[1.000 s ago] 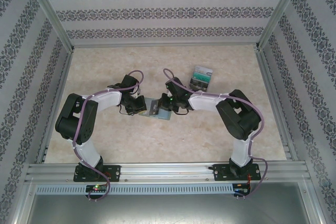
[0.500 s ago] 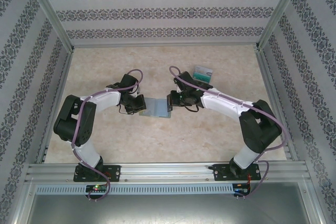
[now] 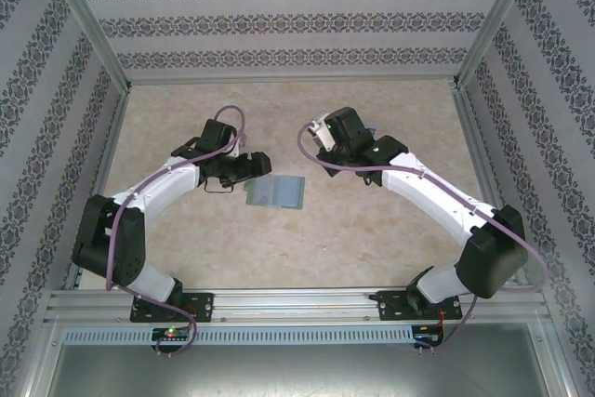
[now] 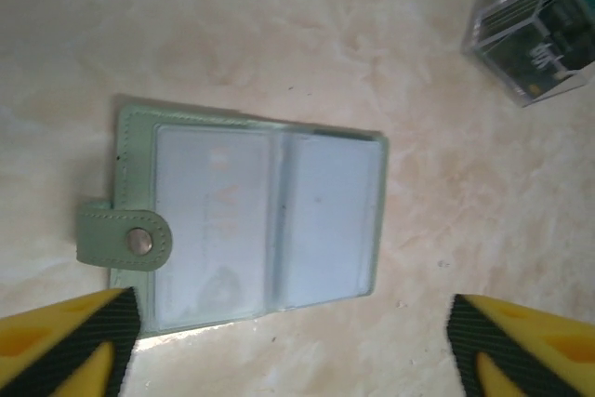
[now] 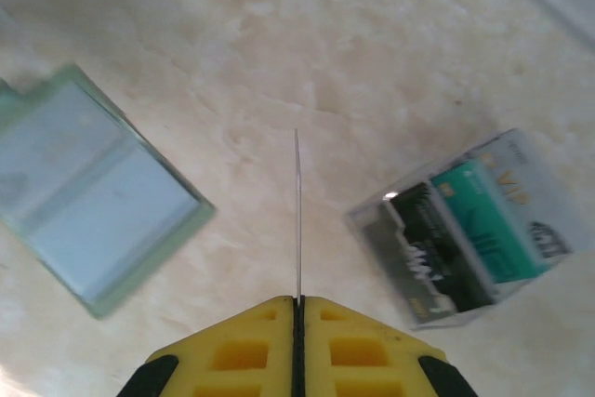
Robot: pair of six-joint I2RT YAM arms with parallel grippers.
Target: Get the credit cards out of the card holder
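Card holder (image 3: 276, 191) lies open and flat on the tabletop (image 3: 390, 239) — one card pinched in the right tool.
Right tool (image 5: 297, 304) is pressed together on a thin card (image 5: 297, 211), seen edge-on, above bare tabletop between the holder and the stacked credit cards (image 5: 465, 230). The stack sits apart from the holder, print side up. Left tool (image 4: 293, 323) is spread wide, hovering over the holder's edge — not gripping it.

Marbled beige table (image 3: 353, 239), patterned walls (image 3: 279, 6)

White arms (image 3: 160, 181), black joints (image 3: 102, 239), purple cables (image 3: 226, 111), yellow gripper fingers (image 5: 232, 350)
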